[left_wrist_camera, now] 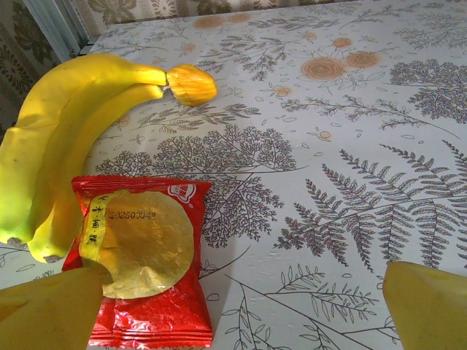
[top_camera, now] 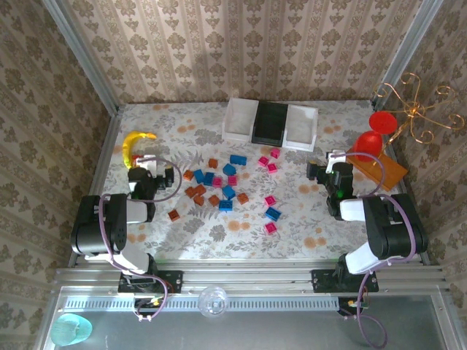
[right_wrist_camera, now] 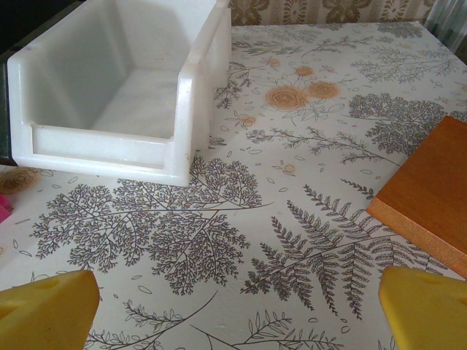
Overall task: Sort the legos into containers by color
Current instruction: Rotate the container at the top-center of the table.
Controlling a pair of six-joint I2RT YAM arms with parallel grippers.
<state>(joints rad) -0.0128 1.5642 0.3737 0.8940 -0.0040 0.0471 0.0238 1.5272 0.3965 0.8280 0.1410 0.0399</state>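
Item 1: small square plastic legos (top_camera: 228,192) in blue, brown-orange and magenta pink. We find them scattered loose over the middle of the fern-printed tablecloth (top_camera: 306,211), between the two arms; the pink ones lie mostly to the right.

Item 2: three shallow rectangular containers (top_camera: 270,122) joined in a row at the far edge, the outer two white and the middle one black. We see the right white one (right_wrist_camera: 109,146) close up in the right wrist view.

Item 3: left gripper (left_wrist_camera: 241,321), jaws spread wide with nothing between them, poised over a red foil snack packet (left_wrist_camera: 146,270) beside a yellow banana (left_wrist_camera: 58,146).

Item 4: right gripper (right_wrist_camera: 237,313), jaws likewise spread wide and holding nothing, over bare cloth, with a flat orange board (right_wrist_camera: 430,189) to its right.
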